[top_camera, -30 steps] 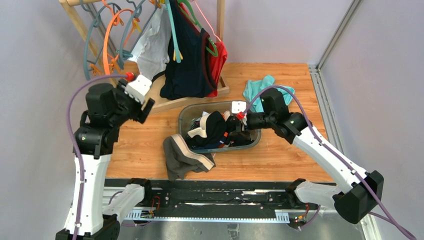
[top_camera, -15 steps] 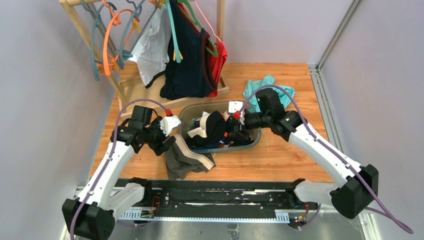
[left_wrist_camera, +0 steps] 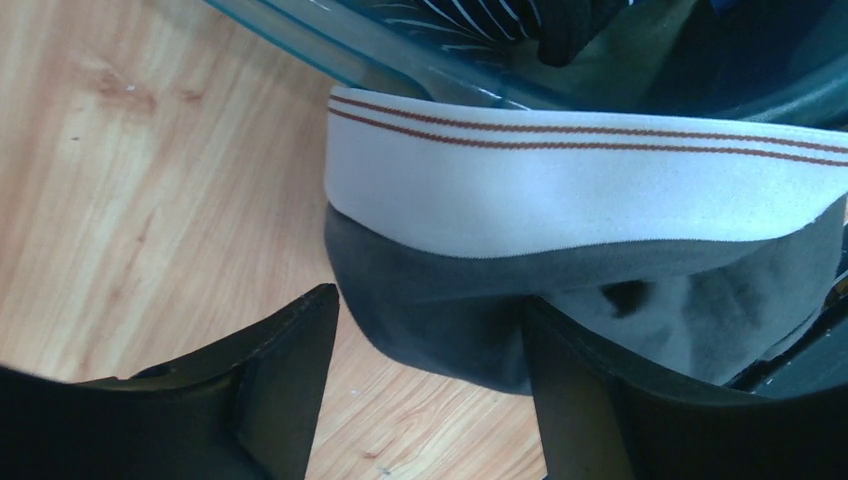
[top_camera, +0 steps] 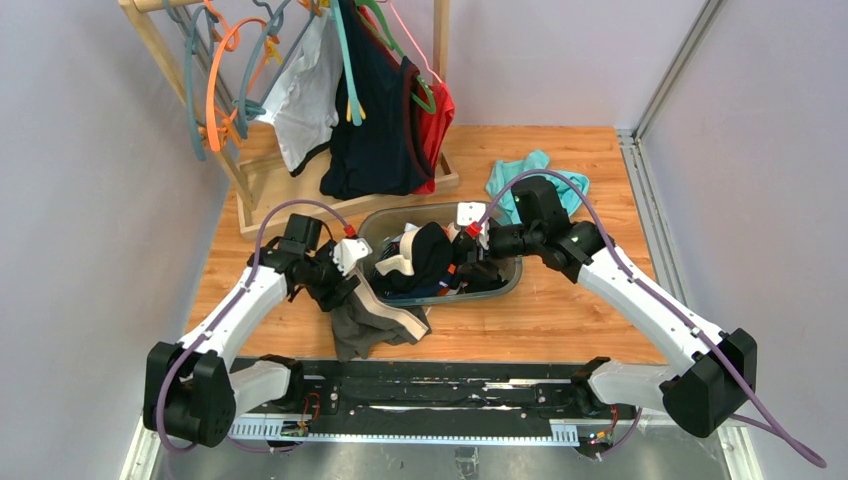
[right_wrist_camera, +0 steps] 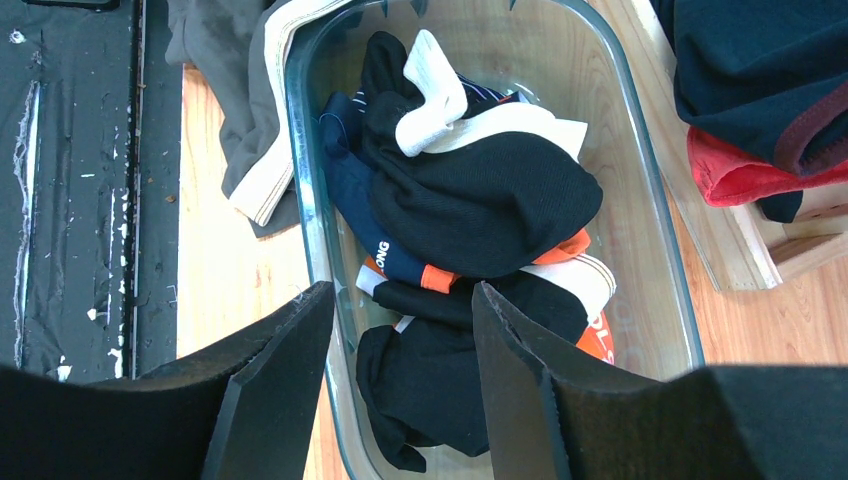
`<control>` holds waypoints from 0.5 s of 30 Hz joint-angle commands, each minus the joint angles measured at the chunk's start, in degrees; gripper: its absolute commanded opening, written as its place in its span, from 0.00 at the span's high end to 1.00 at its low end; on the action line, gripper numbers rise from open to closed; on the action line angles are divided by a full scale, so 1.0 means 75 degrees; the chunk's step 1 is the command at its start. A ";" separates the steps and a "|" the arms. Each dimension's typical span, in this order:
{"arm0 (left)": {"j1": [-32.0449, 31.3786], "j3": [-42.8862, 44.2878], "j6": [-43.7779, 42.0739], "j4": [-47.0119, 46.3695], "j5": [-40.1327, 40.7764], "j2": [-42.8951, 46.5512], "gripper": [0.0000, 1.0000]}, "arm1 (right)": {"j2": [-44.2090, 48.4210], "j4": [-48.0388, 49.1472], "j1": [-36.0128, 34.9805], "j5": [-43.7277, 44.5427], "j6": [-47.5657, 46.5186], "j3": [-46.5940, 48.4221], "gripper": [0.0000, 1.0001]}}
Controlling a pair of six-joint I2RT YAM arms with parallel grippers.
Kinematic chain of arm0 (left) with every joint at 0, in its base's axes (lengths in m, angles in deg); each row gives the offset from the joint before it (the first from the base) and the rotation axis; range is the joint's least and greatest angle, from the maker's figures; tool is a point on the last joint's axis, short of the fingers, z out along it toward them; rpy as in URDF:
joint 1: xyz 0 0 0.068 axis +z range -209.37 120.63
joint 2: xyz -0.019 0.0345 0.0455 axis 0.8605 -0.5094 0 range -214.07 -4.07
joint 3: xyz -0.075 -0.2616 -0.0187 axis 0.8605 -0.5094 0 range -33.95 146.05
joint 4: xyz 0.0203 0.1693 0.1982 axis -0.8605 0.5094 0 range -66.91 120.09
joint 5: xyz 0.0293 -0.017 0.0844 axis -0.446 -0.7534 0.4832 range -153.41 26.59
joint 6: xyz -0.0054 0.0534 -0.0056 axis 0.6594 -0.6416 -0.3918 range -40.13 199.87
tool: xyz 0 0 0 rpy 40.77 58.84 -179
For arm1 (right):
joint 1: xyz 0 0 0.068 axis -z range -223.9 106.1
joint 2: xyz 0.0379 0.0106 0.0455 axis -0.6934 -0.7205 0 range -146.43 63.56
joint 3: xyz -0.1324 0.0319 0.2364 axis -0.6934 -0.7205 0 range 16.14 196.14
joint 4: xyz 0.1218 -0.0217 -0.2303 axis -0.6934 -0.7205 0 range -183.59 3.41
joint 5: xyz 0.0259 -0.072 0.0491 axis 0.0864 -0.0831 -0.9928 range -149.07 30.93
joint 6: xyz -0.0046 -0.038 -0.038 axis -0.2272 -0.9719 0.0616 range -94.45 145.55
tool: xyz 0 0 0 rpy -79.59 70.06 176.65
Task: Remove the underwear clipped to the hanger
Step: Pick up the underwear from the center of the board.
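Observation:
Dark grey-brown underwear [top_camera: 375, 320] with a beige waistband [left_wrist_camera: 580, 190] lies on the table, leaning on the glass bin's [top_camera: 365, 232] front-left corner. My left gripper [top_camera: 343, 292] is low beside it and open. In the left wrist view, the left gripper [left_wrist_camera: 428, 305] has the fabric's edge between its fingers [left_wrist_camera: 290, 380]. My right gripper [top_camera: 462, 255] hovers open over the bin's right end. The right wrist view shows the right gripper [right_wrist_camera: 400, 300] above a pile of black underwear [right_wrist_camera: 480, 200]. A white-grey piece [top_camera: 300, 100] hangs from a hanger on the rack.
The wooden rack [top_camera: 300, 205] at the back left holds several empty hangers [top_camera: 215, 90], a navy tank top [top_camera: 375, 130] and a red garment [top_camera: 440, 110]. A teal cloth [top_camera: 520, 175] lies behind the right arm. Walls stand close on both sides.
My left arm has swung down from near the rack to the table and reached right to the grey-brown underwear, staying open. The right arm has barely moved.

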 commanded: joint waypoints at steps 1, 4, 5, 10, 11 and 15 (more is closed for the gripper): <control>-0.0097 -0.0168 -0.0033 -0.0382 -0.0447 -0.0229 0.34 | -0.0015 -0.0106 -0.0155 0.0108 -0.0083 -0.0043 0.45; -0.0099 -0.0193 0.0022 -0.0340 -0.0385 -0.0292 0.46 | -0.0024 -0.0099 -0.0155 0.0119 -0.0090 -0.0042 0.45; -0.0101 -0.0199 0.0005 -0.0305 -0.0293 -0.0255 0.50 | -0.0026 -0.0102 -0.0155 0.0122 -0.0101 -0.0046 0.45; -0.0101 0.0144 -0.0307 0.0512 -0.0091 0.0261 0.72 | -0.0043 -0.0108 -0.0155 0.0163 -0.0114 -0.0049 0.45; -0.0101 0.0290 -0.0345 0.0780 -0.0158 0.0404 0.80 | -0.0054 -0.0101 -0.0155 0.0169 -0.0120 -0.0053 0.45; -0.0098 0.0977 -0.0168 0.1531 -0.0525 0.0979 1.00 | -0.0096 -0.0106 -0.0153 0.0181 -0.0130 -0.0050 0.45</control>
